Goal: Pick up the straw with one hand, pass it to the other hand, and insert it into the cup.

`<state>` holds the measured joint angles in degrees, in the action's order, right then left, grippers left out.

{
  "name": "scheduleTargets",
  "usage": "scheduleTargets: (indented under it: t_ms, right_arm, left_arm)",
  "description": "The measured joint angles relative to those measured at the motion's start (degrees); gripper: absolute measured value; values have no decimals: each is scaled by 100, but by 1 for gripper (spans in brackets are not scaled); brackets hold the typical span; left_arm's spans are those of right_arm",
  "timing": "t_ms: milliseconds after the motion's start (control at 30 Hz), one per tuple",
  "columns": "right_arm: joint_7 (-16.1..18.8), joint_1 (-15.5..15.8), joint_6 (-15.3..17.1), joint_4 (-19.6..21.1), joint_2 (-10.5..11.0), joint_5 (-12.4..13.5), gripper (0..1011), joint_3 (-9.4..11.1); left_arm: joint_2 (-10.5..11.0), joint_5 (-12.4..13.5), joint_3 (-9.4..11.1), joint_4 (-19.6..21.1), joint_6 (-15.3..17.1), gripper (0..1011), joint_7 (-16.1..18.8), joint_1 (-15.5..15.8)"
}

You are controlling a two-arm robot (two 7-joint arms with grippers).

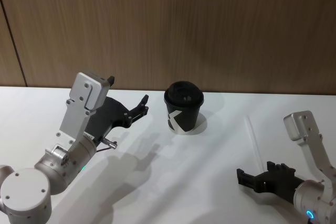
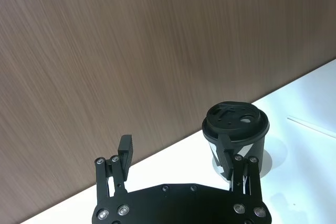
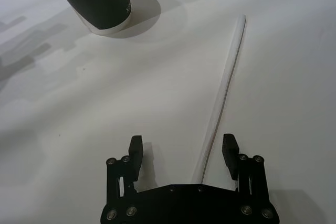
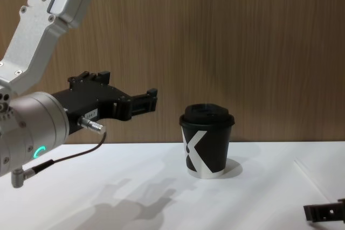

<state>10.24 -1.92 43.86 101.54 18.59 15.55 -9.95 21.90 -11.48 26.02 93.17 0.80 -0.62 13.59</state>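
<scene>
Left gripper (image 1: pixel 127 91): raised above the white table (image 1: pixel 199 187), left of the cup, fingers (image 2: pixel 125 150) apart, empty. Lidded black paper cup (image 1: pixel 184 108): upright, mid-table. White straw (image 3: pixel 226 85): flat on the table, right of the cup. Right gripper (image 3: pixel 182 148): low, fingers (image 3: pixel 229 149) apart, straddling the straw's near end.

The place seemed to be a robot lab or a test room. A plain white table (image 1: pixel 157 192) stood against a wall of brown wood panels (image 1: pixel 184 24). The robot's left arm (image 1: pixel 79 114) and right arm (image 1: pixel 314 145), both in grey metal, reached over the table. On it were 2 small things: a black paper cup (image 1: pixel 183 109) and a white straw (image 1: pixel 253 140).
</scene>
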Motion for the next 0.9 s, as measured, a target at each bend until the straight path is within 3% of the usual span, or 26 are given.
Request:
scheduleTargets:
  t_ms: [200, 900]
  right_arm:
    - [10, -4, 11, -5, -3, -6, 814, 4]
    - [29, -9, 40, -16, -11, -13, 143, 5]
  left_arm:
    - [0, 0, 0, 0, 0, 1000, 0, 0]
    - [0, 0, 0, 0, 0, 1000, 0, 0]
